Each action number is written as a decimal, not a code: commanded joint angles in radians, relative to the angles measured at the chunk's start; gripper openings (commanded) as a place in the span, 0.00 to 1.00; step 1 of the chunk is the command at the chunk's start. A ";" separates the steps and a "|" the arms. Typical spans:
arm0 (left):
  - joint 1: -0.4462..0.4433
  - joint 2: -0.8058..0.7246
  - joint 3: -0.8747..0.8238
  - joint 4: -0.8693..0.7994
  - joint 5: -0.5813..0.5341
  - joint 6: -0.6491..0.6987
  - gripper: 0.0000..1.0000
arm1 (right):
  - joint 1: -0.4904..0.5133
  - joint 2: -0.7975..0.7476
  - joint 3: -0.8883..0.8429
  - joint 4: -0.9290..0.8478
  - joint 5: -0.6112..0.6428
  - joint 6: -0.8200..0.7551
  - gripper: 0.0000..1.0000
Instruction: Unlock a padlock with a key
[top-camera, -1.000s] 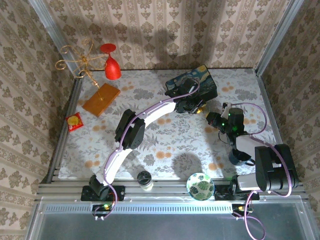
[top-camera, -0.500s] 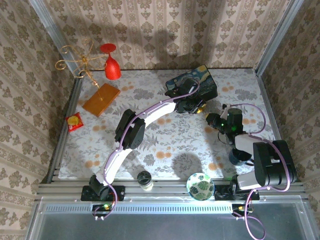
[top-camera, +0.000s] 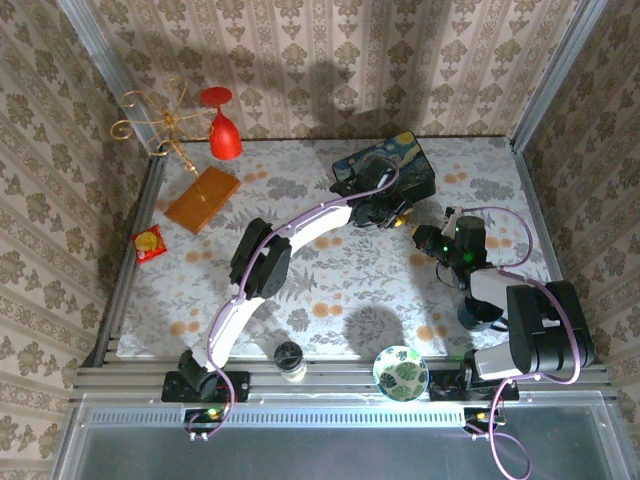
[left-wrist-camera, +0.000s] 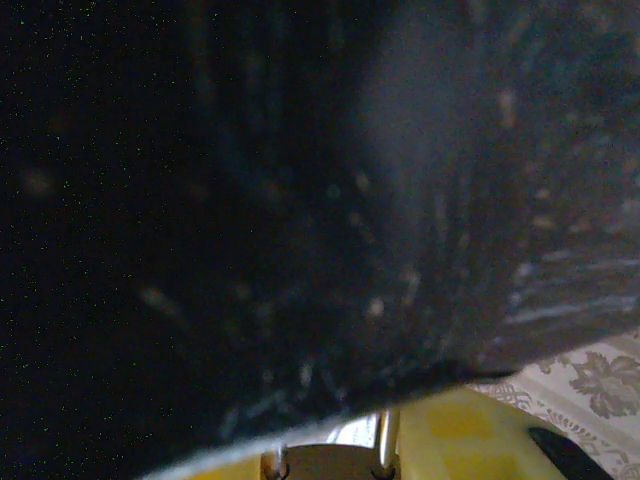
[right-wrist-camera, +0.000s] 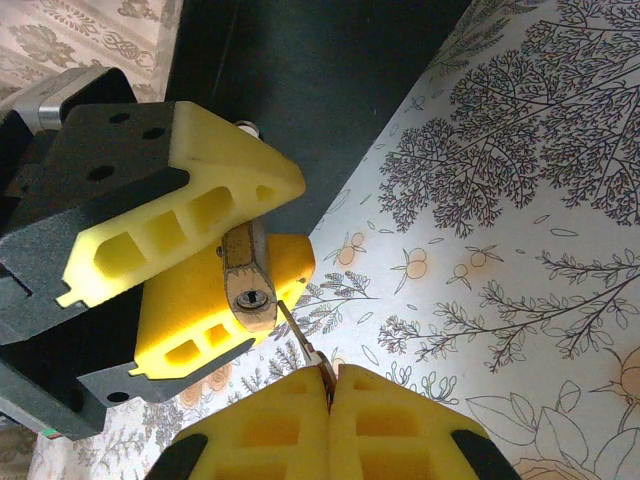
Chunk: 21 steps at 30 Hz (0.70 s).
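Note:
In the right wrist view my left gripper (right-wrist-camera: 255, 240) is shut on the small brass padlock (right-wrist-camera: 248, 285), whose keyhole end faces the camera. My right gripper (right-wrist-camera: 328, 392) is shut on the slim key (right-wrist-camera: 298, 330). The key's tip touches the padlock's face just right of the keyhole. From above, the left gripper (top-camera: 385, 212) sits in front of the dark blue starry box (top-camera: 400, 160), and the right gripper (top-camera: 422, 238) is close at its right. The left wrist view has the padlock's body (left-wrist-camera: 330, 464) and its thin shackle (left-wrist-camera: 386, 430) at the bottom edge, below the dark box (left-wrist-camera: 250, 200).
At the back left are a red glass (top-camera: 224, 135), a gold wire ornament (top-camera: 155, 120), a wooden block (top-camera: 203, 198) and a red packet (top-camera: 149, 243). A small cup (top-camera: 290, 360) and a patterned bowl (top-camera: 400, 372) stand at the near edge.
The right gripper has barely moved. The left arm has not moved.

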 joint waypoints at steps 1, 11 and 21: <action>0.009 0.011 -0.022 0.004 0.038 -0.042 0.00 | 0.005 -0.018 0.000 0.006 -0.004 0.000 0.00; 0.018 -0.005 -0.059 0.004 0.034 -0.034 0.00 | 0.007 -0.019 -0.002 0.003 -0.025 0.007 0.00; 0.053 -0.179 -0.387 0.134 -0.042 -0.048 0.00 | 0.085 -0.053 -0.030 -0.033 -0.038 0.001 0.00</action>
